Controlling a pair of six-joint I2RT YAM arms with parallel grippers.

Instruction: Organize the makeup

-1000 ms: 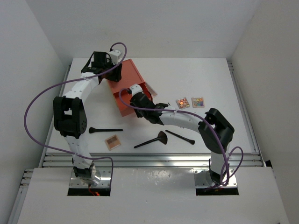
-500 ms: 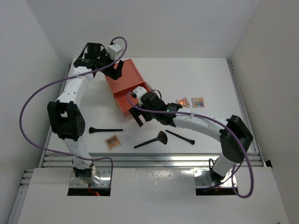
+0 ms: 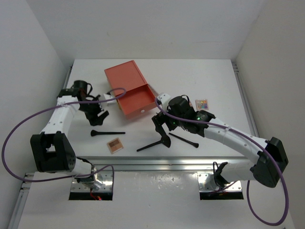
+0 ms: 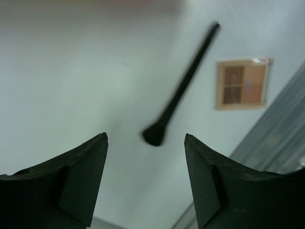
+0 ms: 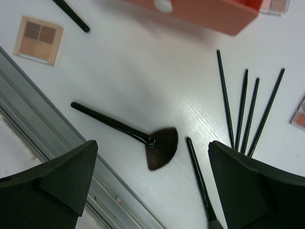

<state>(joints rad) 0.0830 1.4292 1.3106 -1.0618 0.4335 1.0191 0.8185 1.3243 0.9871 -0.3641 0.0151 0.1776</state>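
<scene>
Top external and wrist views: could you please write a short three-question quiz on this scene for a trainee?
1. True or false: the right gripper is shut on the fan brush.
2. The tan palette lies: A) in a gripper; B) flat on the table; C) atop another palette.
3. Under the open left gripper, what lies on the table in its wrist view?
Key: 1 false, it is open above the fan brush; 2 B; 3 a black round-headed brush.
</scene>
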